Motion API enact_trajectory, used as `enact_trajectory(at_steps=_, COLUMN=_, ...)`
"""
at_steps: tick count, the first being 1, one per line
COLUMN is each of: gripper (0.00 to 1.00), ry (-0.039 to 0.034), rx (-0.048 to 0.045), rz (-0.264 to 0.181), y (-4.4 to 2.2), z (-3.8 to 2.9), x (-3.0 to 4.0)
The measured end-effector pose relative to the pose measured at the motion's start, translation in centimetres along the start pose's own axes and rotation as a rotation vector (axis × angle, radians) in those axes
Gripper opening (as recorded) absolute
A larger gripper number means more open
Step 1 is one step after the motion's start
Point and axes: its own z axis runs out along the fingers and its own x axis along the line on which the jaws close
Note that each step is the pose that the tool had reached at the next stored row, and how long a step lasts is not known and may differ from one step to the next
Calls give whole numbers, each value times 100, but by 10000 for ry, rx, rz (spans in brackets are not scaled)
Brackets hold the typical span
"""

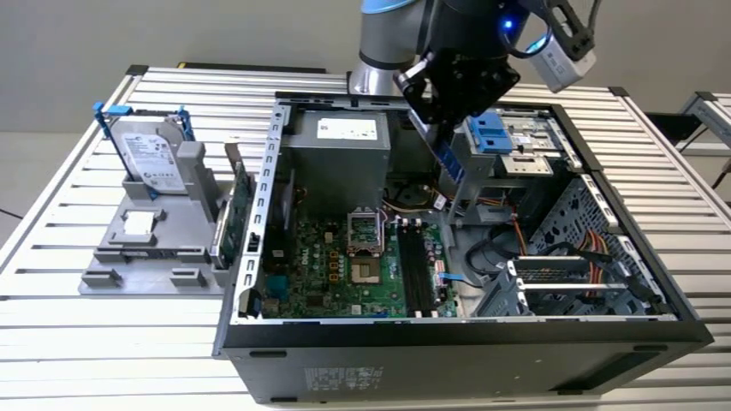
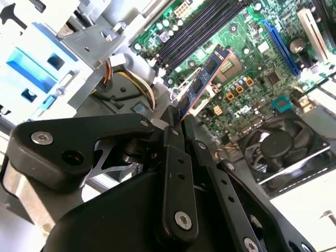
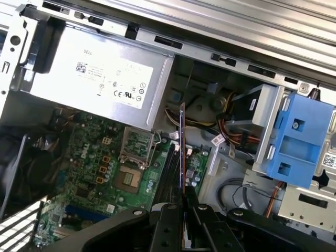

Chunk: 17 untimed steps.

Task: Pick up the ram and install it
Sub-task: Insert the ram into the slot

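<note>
My gripper (image 1: 443, 137) hangs over the open computer case (image 1: 457, 330), shut on one end of the ram (image 1: 450, 163). In the second wrist view the ram (image 2: 203, 83) is a thin stick with dark chips, sticking out from the shut fingers (image 2: 176, 157) toward the motherboard. In the first wrist view the ram (image 3: 181, 147) shows edge-on, held by the gripper (image 3: 182, 197) above the long black memory slots (image 3: 167, 170). Those slots (image 1: 413, 267) lie on the green motherboard (image 1: 331, 274), below and toward the exterior view's left of the gripper. The ram is apart from the slots.
A grey power supply (image 1: 337, 154) fills the case's far left corner. A blue drive bracket (image 3: 294, 142) and cables sit close beside the gripper. A fan (image 2: 278, 147) sits beside the board. Outside the case, a hard drive in a blue frame (image 1: 149, 150) stands on a grey fixture (image 1: 143, 248), beside a green expansion card (image 1: 234, 214).
</note>
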Motion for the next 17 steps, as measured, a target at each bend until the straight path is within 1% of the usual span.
enact_trajectory(at_steps=6, gripper=0, ry=-29, rx=-5, rz=540, y=-2, z=0, x=-1)
enact_trajectory(at_steps=17, gripper=0, ry=-66, rx=-11, rz=1197, y=-11, z=0, x=-22)
